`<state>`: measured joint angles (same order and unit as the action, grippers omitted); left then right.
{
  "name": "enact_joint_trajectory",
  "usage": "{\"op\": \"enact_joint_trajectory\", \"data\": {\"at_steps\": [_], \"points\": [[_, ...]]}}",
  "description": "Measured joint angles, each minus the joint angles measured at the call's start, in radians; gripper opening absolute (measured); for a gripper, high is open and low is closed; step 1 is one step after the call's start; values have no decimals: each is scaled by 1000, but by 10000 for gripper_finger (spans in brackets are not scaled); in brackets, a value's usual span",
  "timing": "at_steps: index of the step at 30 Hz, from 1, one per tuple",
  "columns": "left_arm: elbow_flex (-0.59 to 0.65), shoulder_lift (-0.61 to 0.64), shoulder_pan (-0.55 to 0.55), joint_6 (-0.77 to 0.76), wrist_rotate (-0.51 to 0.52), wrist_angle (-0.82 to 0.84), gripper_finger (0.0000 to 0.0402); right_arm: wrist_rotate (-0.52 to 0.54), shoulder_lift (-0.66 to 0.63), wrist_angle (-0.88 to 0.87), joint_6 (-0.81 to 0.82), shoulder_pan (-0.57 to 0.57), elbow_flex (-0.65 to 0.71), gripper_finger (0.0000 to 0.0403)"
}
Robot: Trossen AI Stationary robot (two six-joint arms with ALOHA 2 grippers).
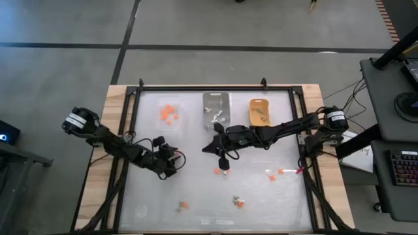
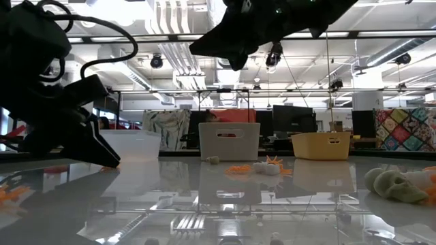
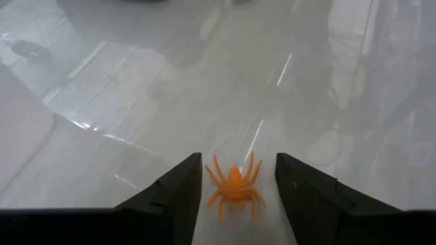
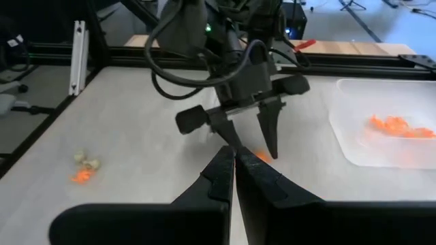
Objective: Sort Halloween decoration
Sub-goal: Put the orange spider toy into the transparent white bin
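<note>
The left pincer [image 3: 235,197] sits low over the white bench [image 1: 196,189], left of centre, with its two dark fingers [image 3: 170,197] apart and an orange spider [image 3: 235,187] lying on the surface in the gap between them; whether the fingers touch it cannot be told. The right pincer [image 4: 233,170] reaches in over the middle of the bench, its fingers pressed together and holding nothing, its tips pointing toward the left one.

Along the far side stand three small trays: a clear tray [image 1: 168,112] with several orange trinkets inside, a grey tray [image 1: 215,108] with pale ones, and an orange-yellow tray [image 1: 260,111]. More loose decorations lie scattered on the bench: an orange and white pair [image 1: 223,172] near the centre, orange bits [image 1: 277,173] to the right, and others [image 1: 239,202] toward the near edge.
</note>
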<state>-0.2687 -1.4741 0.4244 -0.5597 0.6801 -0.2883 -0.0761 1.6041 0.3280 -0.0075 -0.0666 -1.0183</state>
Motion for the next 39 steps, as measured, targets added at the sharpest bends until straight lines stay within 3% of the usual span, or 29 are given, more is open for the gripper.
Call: {"op": "enact_joint_trajectory", "data": {"at_steps": [20, 29, 39], "points": [[7, 69, -2, 2, -25, 31, 114, 0, 0, -1, 0, -38, 0, 9], [6, 244, -10, 25, -3, 32, 114, 0, 0, -1, 0, -39, 0, 9], [5, 474, -70, 63, 19, 150, 114, 0, 0, -1, 0, -39, 0, 9]]}}
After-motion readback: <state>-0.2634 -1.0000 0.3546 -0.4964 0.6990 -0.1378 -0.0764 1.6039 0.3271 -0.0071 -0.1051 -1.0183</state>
